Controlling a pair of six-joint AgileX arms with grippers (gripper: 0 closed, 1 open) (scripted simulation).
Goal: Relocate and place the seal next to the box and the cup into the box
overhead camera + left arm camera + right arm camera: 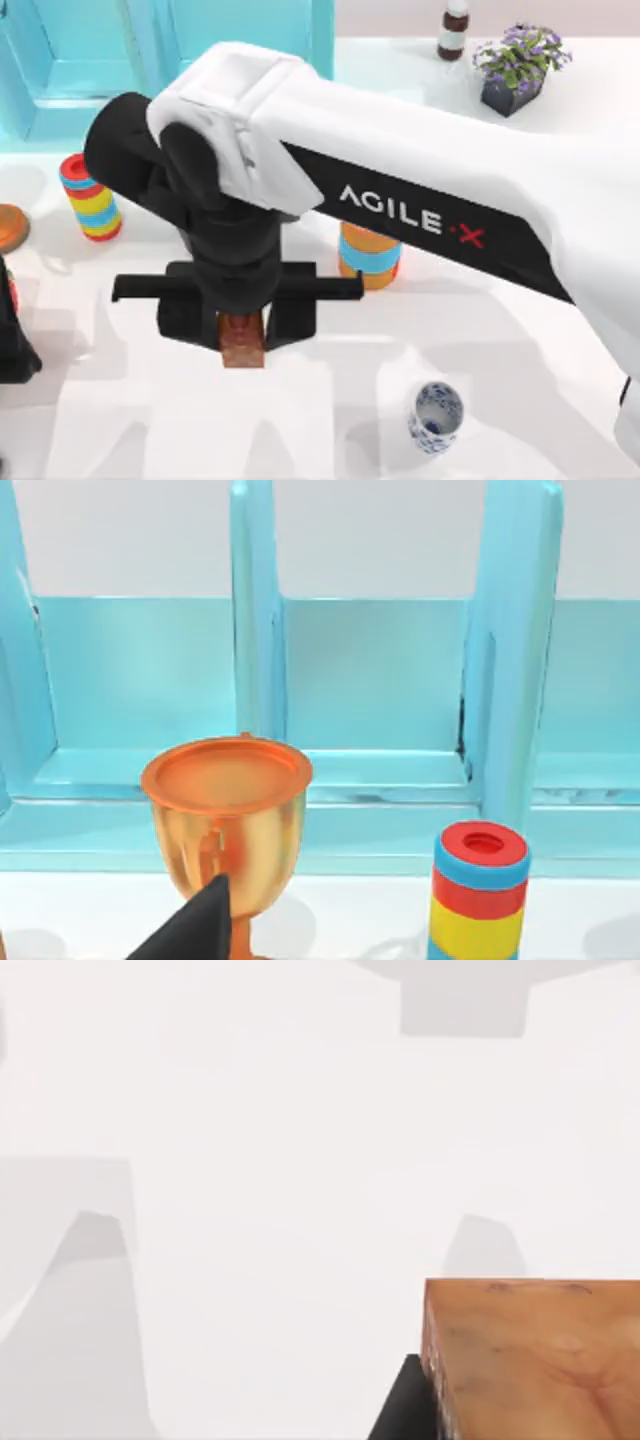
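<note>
Glossy reddish-brown seal (pixel 243 343) clamped in right gripper (pixel 243 335), blue-patterned white cup (pixel 436 415) upright, apart, on table (pixel 330 420), left gripper state unclear

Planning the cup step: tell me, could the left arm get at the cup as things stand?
Probably not easily: the cup stands at the table's right, and the right gripper, shut on the seal, lies between.

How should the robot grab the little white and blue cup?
The cup stands upright near the table's front, its open mouth facing up and nothing close around it. I would probably come straight down from above and pinch its rounded sides, or one rim wall. The right gripper is busy, shut on the seal, so that comes later.
</note>
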